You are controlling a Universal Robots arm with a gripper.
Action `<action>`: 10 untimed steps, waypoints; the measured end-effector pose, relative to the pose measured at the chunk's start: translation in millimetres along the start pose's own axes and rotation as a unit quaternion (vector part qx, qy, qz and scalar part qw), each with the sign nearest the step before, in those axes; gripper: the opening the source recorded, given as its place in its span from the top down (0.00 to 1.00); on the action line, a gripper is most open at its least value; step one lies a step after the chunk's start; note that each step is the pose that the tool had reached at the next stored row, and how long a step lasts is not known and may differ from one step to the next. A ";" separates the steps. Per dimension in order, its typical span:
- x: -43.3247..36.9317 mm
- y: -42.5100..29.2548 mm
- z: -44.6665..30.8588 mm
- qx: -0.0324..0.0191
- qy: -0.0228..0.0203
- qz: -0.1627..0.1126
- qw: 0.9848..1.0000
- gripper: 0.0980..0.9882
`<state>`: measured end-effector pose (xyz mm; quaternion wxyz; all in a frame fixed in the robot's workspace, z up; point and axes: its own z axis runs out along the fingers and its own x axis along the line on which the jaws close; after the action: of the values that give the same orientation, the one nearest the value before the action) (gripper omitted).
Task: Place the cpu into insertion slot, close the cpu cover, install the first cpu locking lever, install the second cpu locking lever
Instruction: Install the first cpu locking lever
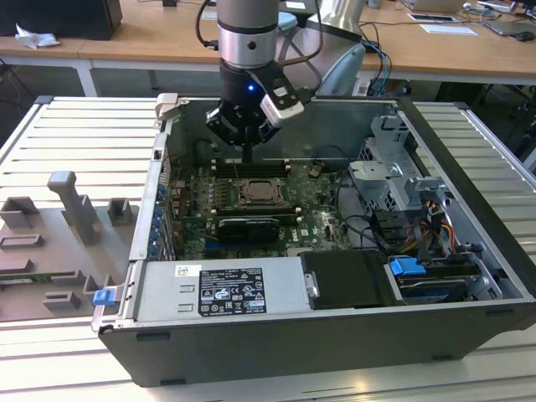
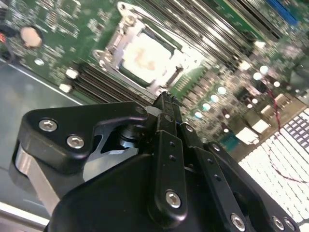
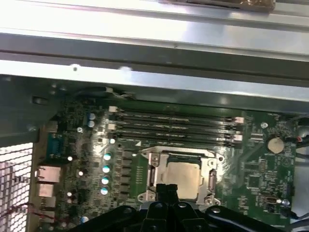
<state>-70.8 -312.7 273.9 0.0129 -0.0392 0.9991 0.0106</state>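
While poised near cpu (image 3: 183,176) seated flat, metal top upward, in insertion slot (image 3: 150,179), hovered with fingers (image 2: 169,113) closed, empty.

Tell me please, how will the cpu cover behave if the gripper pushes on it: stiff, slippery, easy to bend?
Probably stiff: the cpu cover looks like a metal frame lying flat around the cpu. Its shiny surface may be slippery for the gripper. Being thin, it could bend under off-centre force.
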 end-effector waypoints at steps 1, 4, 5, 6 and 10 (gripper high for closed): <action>3.8 0.3 0.4 0.000 0.000 0.000 1.000 0.99; 15.5 1.4 2.0 0.000 -0.001 0.000 1.000 0.99; 22.6 2.3 3.2 0.000 -0.001 0.000 1.000 0.99; 27.3 3.4 4.2 0.000 -0.001 0.000 1.000 0.99; 37.8 9.5 9.1 0.000 -0.001 0.000 1.000 0.99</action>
<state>-109.0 -306.0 263.9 0.0143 -0.0392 0.9991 0.0105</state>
